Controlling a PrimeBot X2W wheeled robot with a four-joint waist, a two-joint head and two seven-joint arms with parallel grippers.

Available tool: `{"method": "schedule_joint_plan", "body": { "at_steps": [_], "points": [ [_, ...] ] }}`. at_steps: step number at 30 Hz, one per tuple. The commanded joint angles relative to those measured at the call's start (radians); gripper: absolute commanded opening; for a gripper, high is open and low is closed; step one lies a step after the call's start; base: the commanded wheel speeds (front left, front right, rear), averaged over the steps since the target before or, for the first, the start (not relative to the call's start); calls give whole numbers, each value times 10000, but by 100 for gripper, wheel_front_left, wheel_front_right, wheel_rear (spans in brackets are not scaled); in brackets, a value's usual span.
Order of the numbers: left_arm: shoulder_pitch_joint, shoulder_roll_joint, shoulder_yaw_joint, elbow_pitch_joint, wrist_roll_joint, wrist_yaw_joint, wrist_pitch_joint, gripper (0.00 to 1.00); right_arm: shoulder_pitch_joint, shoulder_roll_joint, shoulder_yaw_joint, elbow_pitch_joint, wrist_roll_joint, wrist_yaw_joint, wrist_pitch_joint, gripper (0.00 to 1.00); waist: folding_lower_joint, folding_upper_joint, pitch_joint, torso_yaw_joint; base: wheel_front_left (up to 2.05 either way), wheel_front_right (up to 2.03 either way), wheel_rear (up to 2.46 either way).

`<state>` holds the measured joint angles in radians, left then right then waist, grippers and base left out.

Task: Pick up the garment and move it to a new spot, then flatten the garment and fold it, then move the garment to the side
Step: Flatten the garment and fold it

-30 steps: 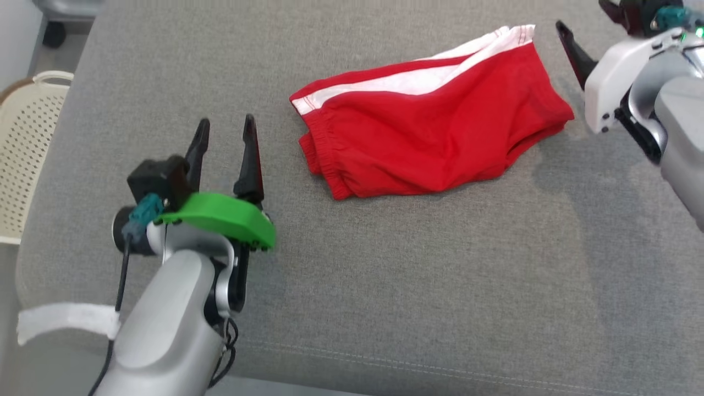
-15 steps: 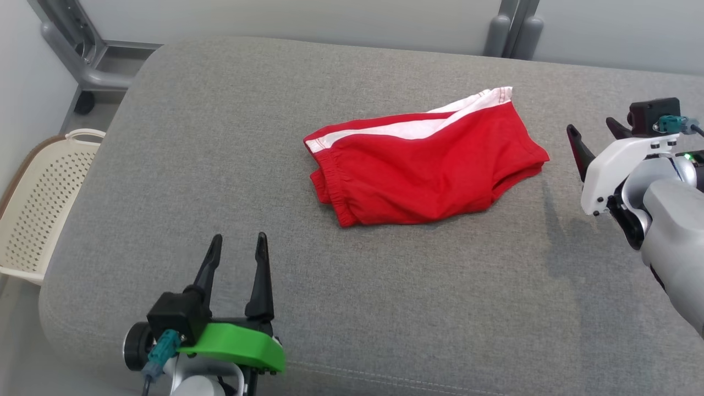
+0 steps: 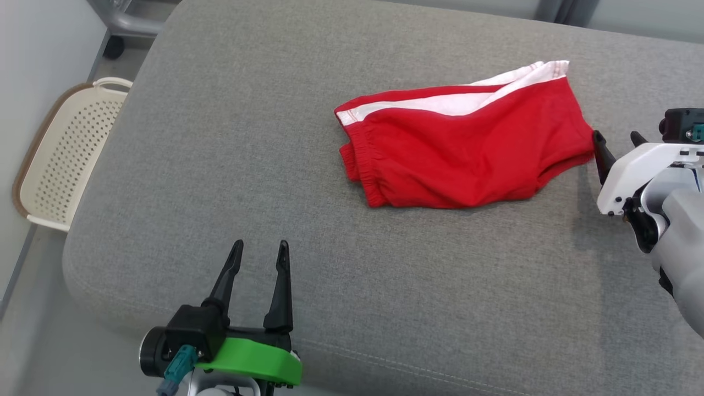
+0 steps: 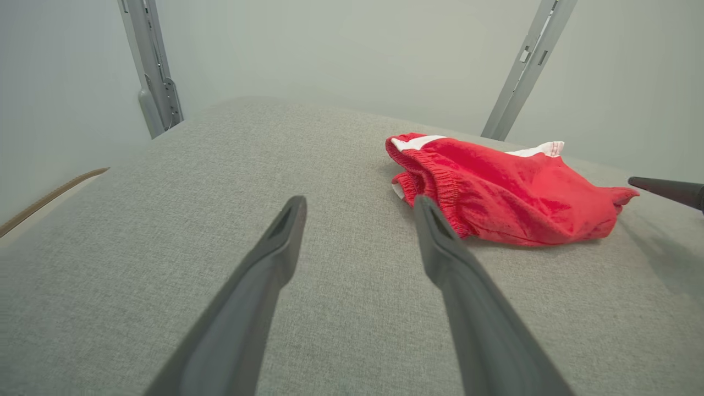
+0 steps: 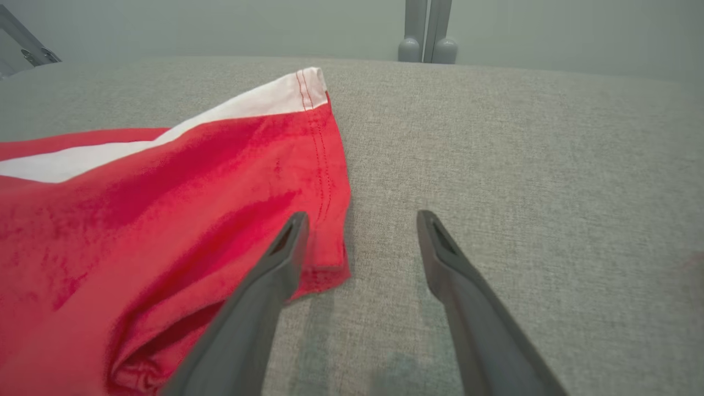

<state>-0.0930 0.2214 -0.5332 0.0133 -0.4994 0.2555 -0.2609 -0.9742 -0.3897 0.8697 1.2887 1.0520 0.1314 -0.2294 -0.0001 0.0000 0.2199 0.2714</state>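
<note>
**Grey cushion, red shorts, two open grippers.** A broad grey upholstered cushion [image 3: 264, 165] with rounded corners takes up the space in front of the robot. It is set before a pale wall [image 4: 330, 49], and grey metal uprights [image 4: 157, 82] rise behind its far edge. A pale floor [image 3: 44, 330] runs along the cushion's left side, where a dark caster [image 3: 113, 48] stands near the back corner.

The garment [image 3: 467, 159], a pair of red shorts with a white side stripe, lies in a loose, rumpled heap on the far right part of the cushion. Its gathered elastic waistband is turned to the left and a white-edged leg hem points to the back right. Creases cross the front, and the layers do not lie flush.

On the floor just beside the cushion's left edge sits a cream perforated basket [image 3: 66, 154] with a brown rim, its holed inner surface in plain view.

The left gripper [image 3: 260, 245] hovers over bare cushion near the front edge, well apart from the garment, its fingers spread and holding nothing. The right gripper [image 3: 616, 140] is at the garment's right end with its jaws spread wide. In the wrist view one finger lies over the hem corner and the other over bare cushion. Whether that finger touches the cloth cannot be told.
</note>
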Motion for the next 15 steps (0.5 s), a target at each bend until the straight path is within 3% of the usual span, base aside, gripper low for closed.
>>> {"method": "schedule_joint_plan", "body": {
  "at_steps": [1,11,13,14,15],
  "points": [
    [-129,-35,24,28,37,-39,-43,100,223,-84,-61,45,12,-15,74,100,1,0,347,374,0,0,0],
    [-264,-208,-4,357,28,-277,-50,100,724,9,-752,49,0,-12,811,100,1,0,437,544,0,0,0],
    [-273,-217,5,375,46,-290,-51,100,776,106,-904,52,15,-11,892,88,1,0,422,522,0,0,0],
    [-280,-214,4,384,54,-305,-51,100,795,157,-976,52,30,-11,960,79,1,0,418,516,0,0,0],
    [-286,-211,-7,391,61,-322,-51,100,807,202,-1017,52,-2,-11,1029,64,1,0,416,512,0,0,0]
  ]
}}
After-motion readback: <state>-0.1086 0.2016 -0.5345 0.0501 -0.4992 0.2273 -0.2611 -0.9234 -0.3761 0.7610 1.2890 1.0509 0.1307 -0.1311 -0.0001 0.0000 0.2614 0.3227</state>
